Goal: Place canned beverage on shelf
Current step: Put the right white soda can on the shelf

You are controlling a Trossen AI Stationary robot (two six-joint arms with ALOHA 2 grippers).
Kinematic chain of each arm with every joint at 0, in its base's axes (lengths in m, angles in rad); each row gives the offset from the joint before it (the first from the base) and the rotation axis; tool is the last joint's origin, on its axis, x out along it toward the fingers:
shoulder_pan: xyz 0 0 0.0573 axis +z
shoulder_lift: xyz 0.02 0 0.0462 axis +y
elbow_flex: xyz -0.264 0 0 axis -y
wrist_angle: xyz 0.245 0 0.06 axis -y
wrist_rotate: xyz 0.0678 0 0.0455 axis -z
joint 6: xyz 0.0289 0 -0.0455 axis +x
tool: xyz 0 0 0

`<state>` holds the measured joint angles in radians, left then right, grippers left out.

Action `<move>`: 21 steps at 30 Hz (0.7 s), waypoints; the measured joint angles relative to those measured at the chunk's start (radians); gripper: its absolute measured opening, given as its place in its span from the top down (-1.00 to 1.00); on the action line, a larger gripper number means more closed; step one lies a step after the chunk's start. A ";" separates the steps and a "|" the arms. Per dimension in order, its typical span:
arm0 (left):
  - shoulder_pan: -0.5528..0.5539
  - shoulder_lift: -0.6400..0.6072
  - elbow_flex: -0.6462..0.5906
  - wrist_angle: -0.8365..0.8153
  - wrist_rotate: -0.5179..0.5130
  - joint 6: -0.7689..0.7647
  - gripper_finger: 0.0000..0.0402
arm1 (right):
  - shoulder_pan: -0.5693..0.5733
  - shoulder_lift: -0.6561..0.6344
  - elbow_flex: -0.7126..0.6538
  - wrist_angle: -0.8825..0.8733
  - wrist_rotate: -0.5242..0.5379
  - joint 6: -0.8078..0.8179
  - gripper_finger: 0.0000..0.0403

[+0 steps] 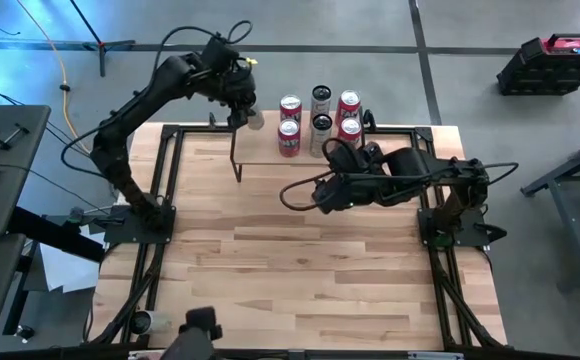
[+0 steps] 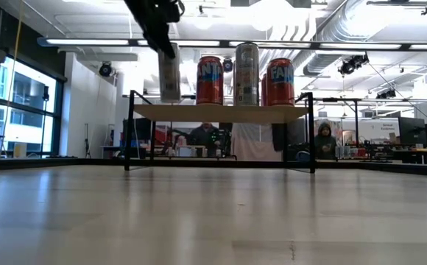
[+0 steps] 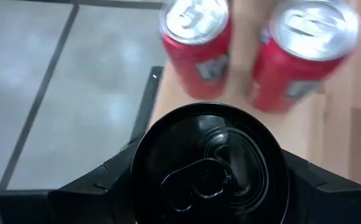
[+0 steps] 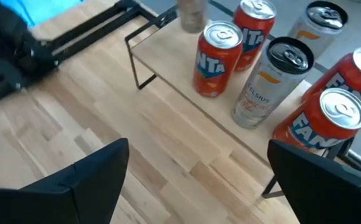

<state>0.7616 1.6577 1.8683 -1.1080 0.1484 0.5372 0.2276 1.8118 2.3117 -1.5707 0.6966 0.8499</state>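
**Can held at the shelf's far-left corner**

The left gripper [image 1: 242,108] is clamped on a pale silver beverage can with a black lid [image 3: 208,168]; its two dark fingers [image 3: 93,190] press the can's sides, and the lid fills the space between them in the left wrist view. From table height, the can [image 2: 169,73] stands upright with its base at the plank of the small raised shelf with a light wood top and thin black legs [image 2: 221,112], at the shelf's left end; whether the base actually touches the wood cannot be told. The gripper [image 2: 163,40] comes down on it from above.

On the same shelf, to the right of the held can, stand four red soda cans [image 1: 290,105] and two silver-and-black cans [image 1: 321,98], grouped in pairs.

The right gripper [image 4: 196,180] hovers over the wooden tabletop [image 1: 310,270] just in front of the shelf, fingers wide apart, holding nothing.
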 joint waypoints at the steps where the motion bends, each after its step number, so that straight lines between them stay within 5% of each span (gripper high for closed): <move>1: 0.006 0.007 0.000 0.014 0.000 0.006 -0.20 | -0.005 0.000 0.000 0.000 -0.011 -0.020 -0.83; 21: 0.027 0.079 -0.002 0.029 0.101 -0.019 -0.21 | -0.071 0.000 0.000 0.005 -0.035 -0.089 -0.83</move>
<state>0.7883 1.7367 1.8668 -1.0789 0.2493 0.5183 0.1566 1.8118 2.3116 -1.5660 0.6612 0.7606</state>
